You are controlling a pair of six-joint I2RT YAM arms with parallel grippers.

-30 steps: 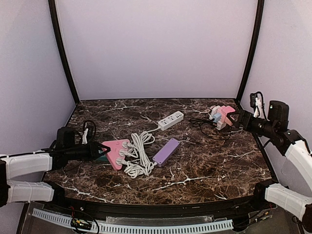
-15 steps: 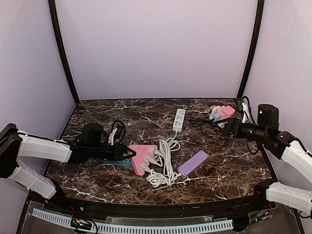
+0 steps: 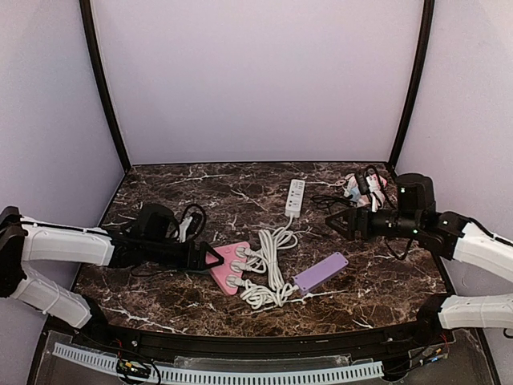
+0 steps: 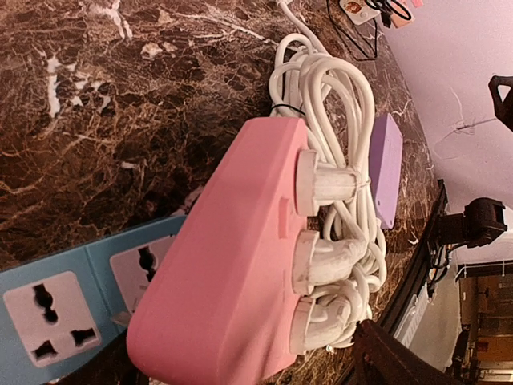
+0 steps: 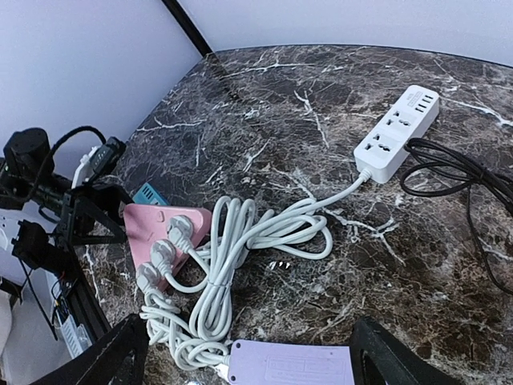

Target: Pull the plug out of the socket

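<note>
The left gripper (image 3: pixel 213 258) straddles the pink socket block (image 4: pixel 232 265) with fingers wide, and the right gripper (image 3: pixel 335 223) gapes empty well away from it, so tugging the white plugs (image 4: pixel 329 184) seated in its face would probably drag the unclamped block and coiled cord (image 5: pixel 232 257) along.

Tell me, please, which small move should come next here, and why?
Probably lower the right claw toward the nearest of the white plugs: all three sit in the pink socket, both claws are open and hold nothing, and the left claw straddles the socket's other end, placed to brace it.
</note>
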